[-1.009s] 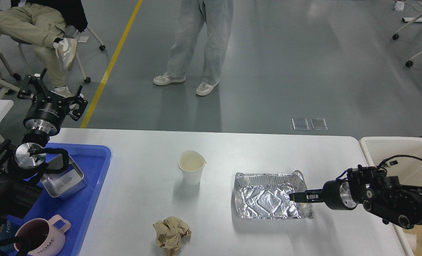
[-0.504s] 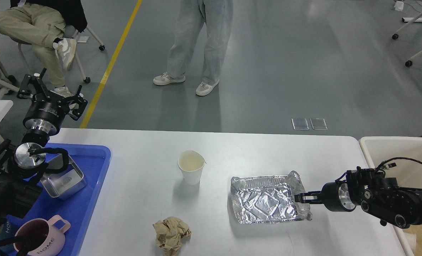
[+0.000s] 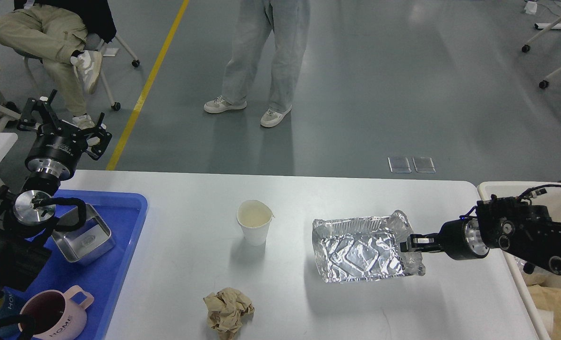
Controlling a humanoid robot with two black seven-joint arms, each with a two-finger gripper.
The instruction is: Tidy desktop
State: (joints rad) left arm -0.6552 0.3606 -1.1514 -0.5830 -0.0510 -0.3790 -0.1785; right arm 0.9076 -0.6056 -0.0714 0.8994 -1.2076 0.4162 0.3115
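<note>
A: Where's the right claw?

B: On the right rim of the foil tray, pinched onto it. The tray sits tilted, right side up, over the right half of the tabletop.

A: Anything in the tray?

B: Only crinkled foil shows inside.

A: And the tabletop itself?

B: It fills the lower part of the view, between the blue tray on the left and the cream bin on the right. A paper cup stands upright near the middle, left of the foil tray and apart from it. Its inside looks pale; I cannot tell whether it holds anything. A crumpled brown paper ball lies near the front edge.

A: What's in the blue tray?

B: A metal box, tilted, and a pink mug marked HOME at the front.

A: The bin?

B: Brown paper shows in its near end.

A: Left claw?

B: Raised above the far left corner, fingers spread wide, holding nothing.
</note>
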